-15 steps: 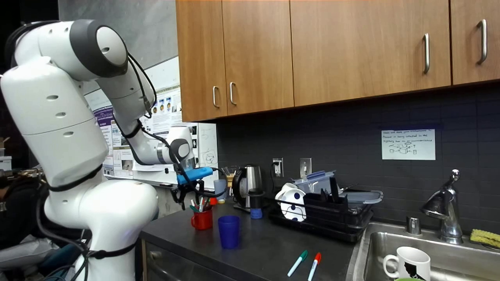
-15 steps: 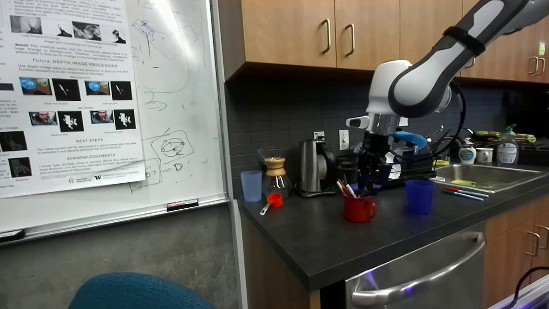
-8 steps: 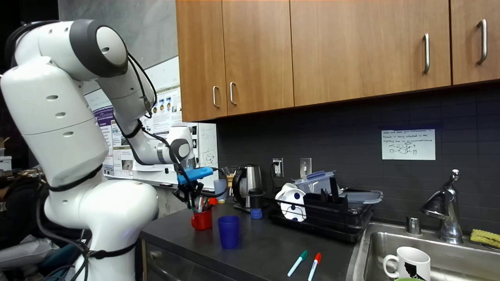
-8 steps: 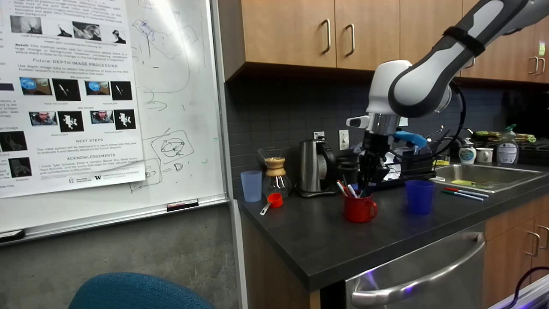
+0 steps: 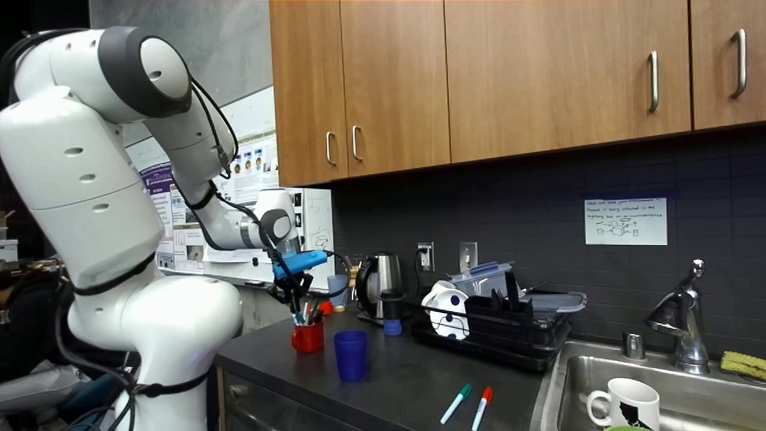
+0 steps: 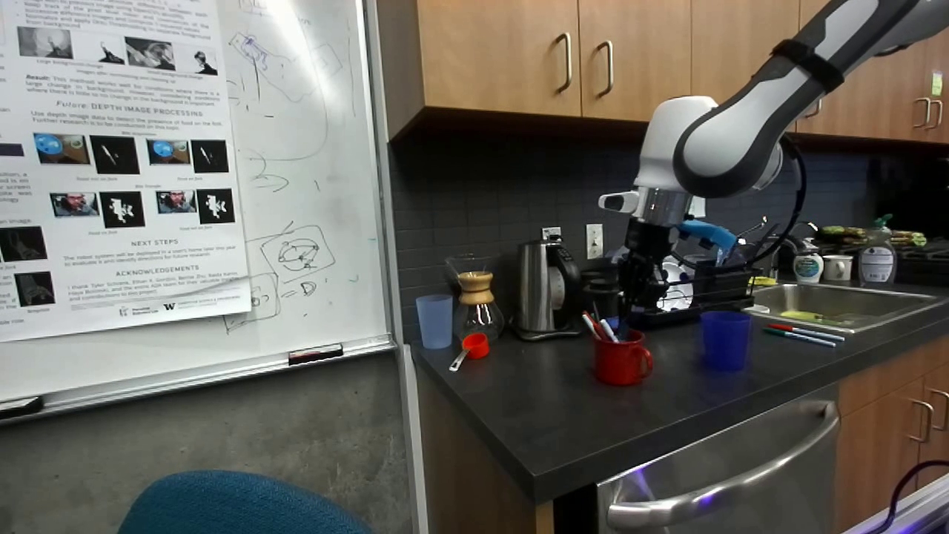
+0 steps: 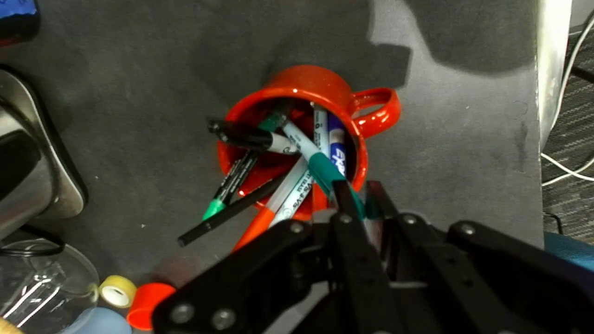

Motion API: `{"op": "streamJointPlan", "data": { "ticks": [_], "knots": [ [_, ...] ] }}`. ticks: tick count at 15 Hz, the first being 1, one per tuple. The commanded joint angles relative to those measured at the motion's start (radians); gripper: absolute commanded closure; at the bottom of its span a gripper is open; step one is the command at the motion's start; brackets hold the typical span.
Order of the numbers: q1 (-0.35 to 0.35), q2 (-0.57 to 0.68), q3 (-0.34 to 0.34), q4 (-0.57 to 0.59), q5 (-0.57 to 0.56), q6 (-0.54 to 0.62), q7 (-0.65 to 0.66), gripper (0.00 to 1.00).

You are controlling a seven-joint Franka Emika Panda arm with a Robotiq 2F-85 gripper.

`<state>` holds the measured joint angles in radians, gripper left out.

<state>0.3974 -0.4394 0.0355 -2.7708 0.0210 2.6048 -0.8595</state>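
White-grey arm [image 6: 719, 159] risen slightly; black metal gripper [image 7: 359, 194], I judge, clamped on teal-capped white plastic marker [image 7: 321, 166], slanted in round red mug [image 7: 311, 82]; crossing black-capped white marker [image 7: 253, 138] could snag it, tipping mug

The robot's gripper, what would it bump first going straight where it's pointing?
Past the green marker between its fingers, probably the red mug or other markers inside; depth is unclear.
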Motion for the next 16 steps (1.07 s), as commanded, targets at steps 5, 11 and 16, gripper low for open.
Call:
{"op": "streamJointPlan", "data": {
  "ticks": [5,11,16],
  "knots": [
    [-0.056,-0.178,0.012,-0.011,-0.067,-0.096,0.052,0.98],
    [-0.127,-0.365,-0.008,-0.012,-0.143,-0.180,0.119,0.98],
    [-0.170,-0.484,-0.052,-0.007,-0.173,-0.246,0.120,0.98]
  ]
}}
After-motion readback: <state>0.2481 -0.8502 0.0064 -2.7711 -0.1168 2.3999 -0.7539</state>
